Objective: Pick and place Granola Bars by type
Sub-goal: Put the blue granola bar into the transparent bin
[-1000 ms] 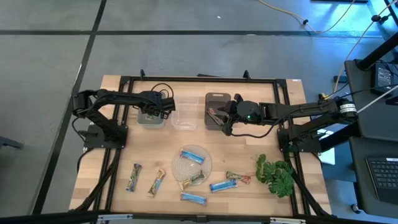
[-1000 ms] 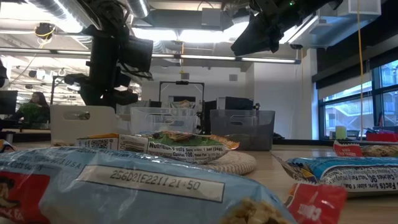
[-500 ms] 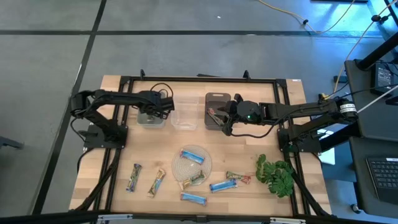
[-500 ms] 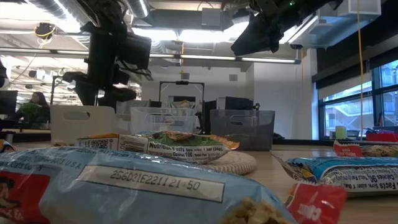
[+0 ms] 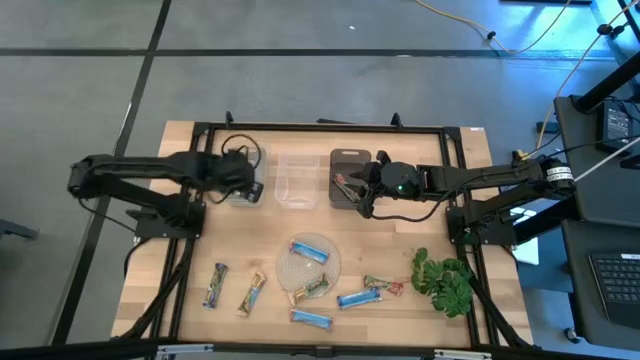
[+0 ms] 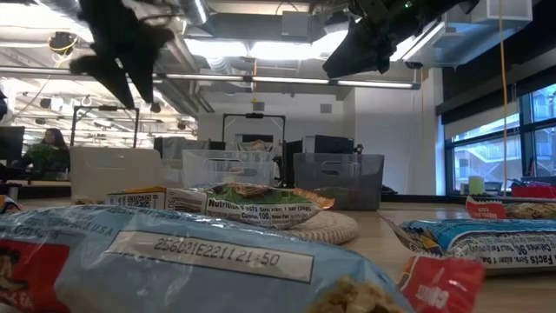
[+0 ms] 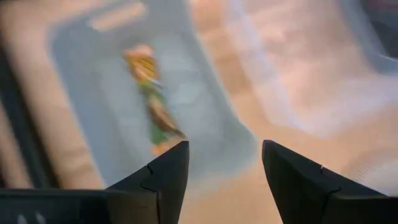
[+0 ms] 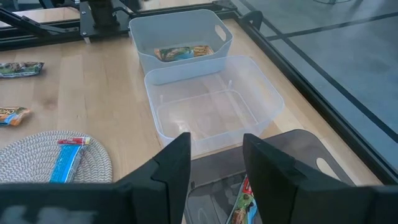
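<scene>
left fingers (image 7: 224, 180) pulled back from white bin (image 5: 243, 192), parted, empty, wooden table (image 5: 390, 250), office behind

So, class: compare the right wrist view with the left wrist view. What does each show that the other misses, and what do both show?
Only the right wrist view: the blue bar on the woven mat. Only the left wrist view: the open left gripper. Both: the white bin holding one green-gold bar, and the empty clear bin.
</scene>
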